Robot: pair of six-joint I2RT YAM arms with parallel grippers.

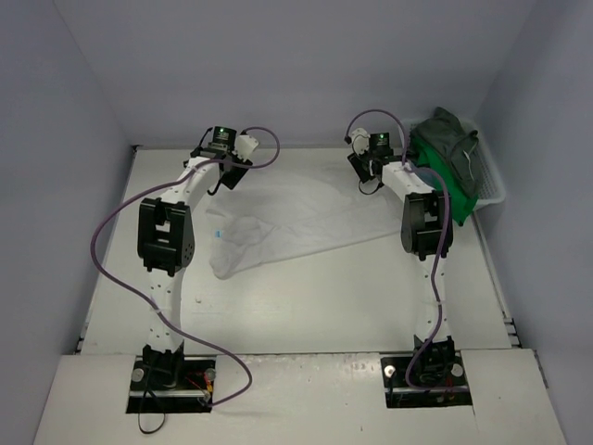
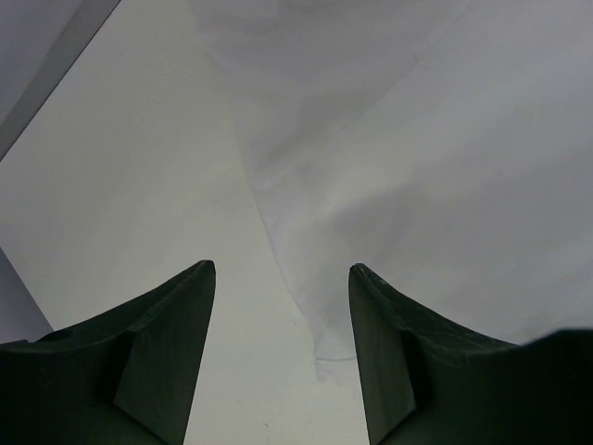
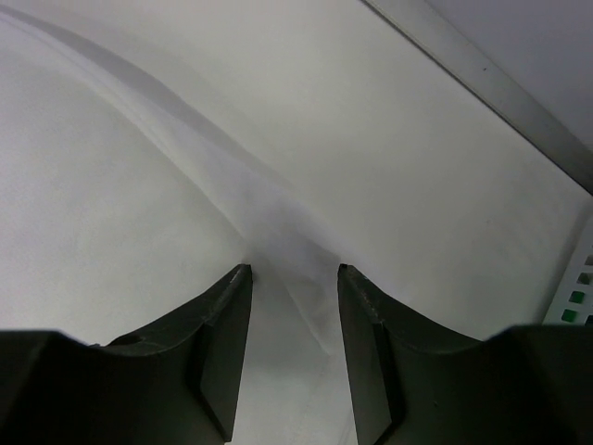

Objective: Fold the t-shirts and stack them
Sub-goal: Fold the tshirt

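Note:
A white t-shirt (image 1: 296, 218) lies spread and rumpled across the middle of the table. My left gripper (image 1: 219, 184) is open over its far left edge. In the left wrist view the shirt (image 2: 417, 167) has its edge running between the open fingers of that gripper (image 2: 283, 269). My right gripper (image 1: 369, 181) is open at the shirt's far right corner. In the right wrist view a raised fold of the shirt (image 3: 111, 204) lies between the open fingers of that gripper (image 3: 294, 269). A bright green shirt (image 1: 445, 171) and a dark grey-green shirt (image 1: 452, 134) sit in the basket. A bit of a teal-blue shirt shows there too.
A white mesh basket (image 1: 496, 181) stands at the back right corner, just right of the right arm; its edge shows in the right wrist view (image 3: 576, 287). Grey walls close the table at the back and sides. Cables loop from both arms.

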